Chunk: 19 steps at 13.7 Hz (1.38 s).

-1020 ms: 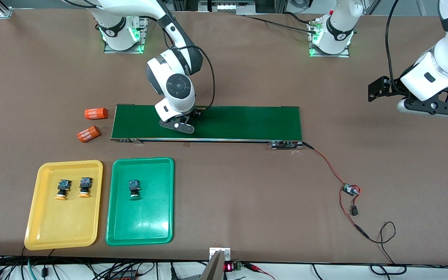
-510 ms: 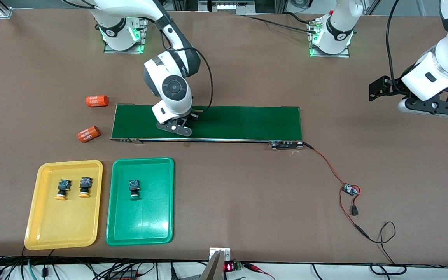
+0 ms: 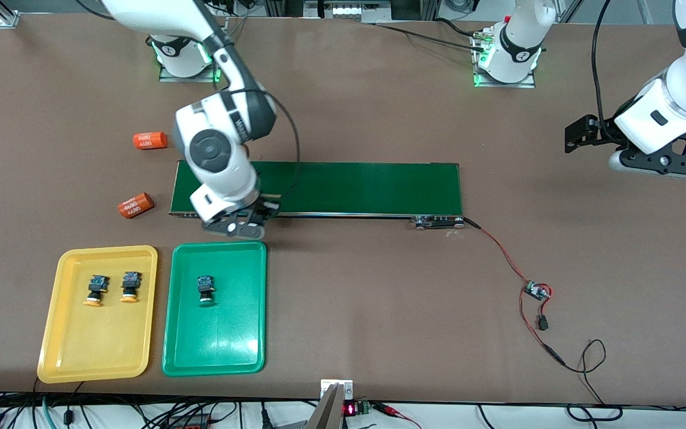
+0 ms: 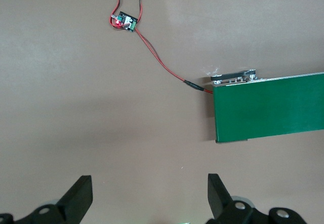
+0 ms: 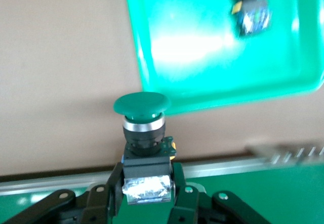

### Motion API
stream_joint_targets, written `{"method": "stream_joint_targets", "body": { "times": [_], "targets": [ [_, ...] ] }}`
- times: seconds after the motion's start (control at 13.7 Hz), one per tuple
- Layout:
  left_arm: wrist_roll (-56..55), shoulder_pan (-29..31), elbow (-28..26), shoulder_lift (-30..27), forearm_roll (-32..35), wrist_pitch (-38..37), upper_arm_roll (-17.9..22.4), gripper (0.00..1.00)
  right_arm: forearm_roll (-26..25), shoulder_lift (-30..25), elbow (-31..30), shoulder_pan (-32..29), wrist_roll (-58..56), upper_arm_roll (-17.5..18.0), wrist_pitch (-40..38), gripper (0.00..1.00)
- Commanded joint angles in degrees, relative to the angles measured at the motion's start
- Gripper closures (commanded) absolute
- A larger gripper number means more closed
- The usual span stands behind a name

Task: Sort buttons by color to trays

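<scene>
Your right gripper point(image 3: 237, 221) hangs over the strip of bare table between the belt point(image 3: 349, 187) and the green tray point(image 3: 215, 357), clamped on the last green button point(image 5: 142, 114); in the right wrist view the fingers point(image 5: 114, 193) pinch the dark body with the round green cap pointing out past the tips. The move turns on one relation: the green tray lies just nearer the front camera than the gripper, its closest rim almost under the fingertips, and its long axis runs on toward the camera. The carried button's long axis points the same way, toward the tray floor. Judgement: a short carry toward the camera, then a descent, puts it in; aim for bare floor, since the other green button point(image 3: 205, 289) already lies in the tray's upper half. The yellow tray point(image 3: 57, 357) sits beside the green one, toward the right arm's end of the table, and holds both yellow buttons point(image 3: 97, 289). Two orange cylinders point(image 3: 136, 204) lie off the belt's end, not part of the sort. Your left gripper point(image 4: 149, 196) waits over bare table past the belt's other end, fingers spread, holding nothing, well apart from both trays; the right arm is plainly the nearer one.
</scene>
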Motion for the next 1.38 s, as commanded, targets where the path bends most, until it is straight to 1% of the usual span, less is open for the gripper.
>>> {"method": "stream_joint_targets", "body": {
  "times": [0.0,0.07,0.22,0.44,0.58,0.95,1.02,1.09,1.17,1.24,1.31],
  "targets": [
    [0.18,0.46,0.82,-0.47,1.4,-1.9,-0.31,0.0,-0.16,4.86,6.14,-3.88,-10.18,0.52,1.94,0.8],
    [0.18,0.46,0.82,-0.39,1.4,-1.99,-0.22,0.0,-0.07,6.18,7.28,-4.77,-13.7,0.34,3.78,0.8],
    [0.26,0.37,2.04,0.05,1.58,-1.11,-0.13,0.0,-0.07,8.82,8.09,-6.35,-17.06,0.17,7.74,0.81],
    [0.09,0.46,2.14,0.23,1.49,-1.2,0.05,0.0,-0.07,12.34,9.93,-6.97,-17.95,0.17,10.99,0.82],
    [-0.08,0.37,2.31,0.23,1.58,-1.11,0.14,0.0,-0.07,14.89,10.28,-7.58,-19.71,0.17,15.29,0.82],
    [-0.09,0.46,2.22,0.32,1.49,-1.11,0.14,0.0,0.01,17.88,10.28,-8.47,-21.21,0.17,18.38,0.8],
    [-0.09,0.46,2.22,0.32,1.58,-1.2,0.22,0.0,0.19,17.97,10.28,-8.47,-20.95,0.17,18.39,0.69],
    [-0.09,0.63,2.22,0.32,1.58,-1.11,0.31,0.0,0.63,17.89,10.28,-8.55,-20.51,0.17,18.3,0.1],
    [0.17,1.68,2.22,0.32,1.58,-1.11,0.31,0.0,1.76,17.62,10.28,-8.73,-20.07,0.17,17.95,0.0],
    [0.26,2.56,2.22,0.58,1.49,-1.11,0.22,0.0,2.9,16.84,10.28,-9.17,-20.07,0.25,17.6,0.0],
    [0.26,2.66,2.22,0.75,1.49,-1.11,0.22,0.0,3.44,15.35,10.2,-9.26,-20.07,0.43,15.33,0.0]
  ]
}}
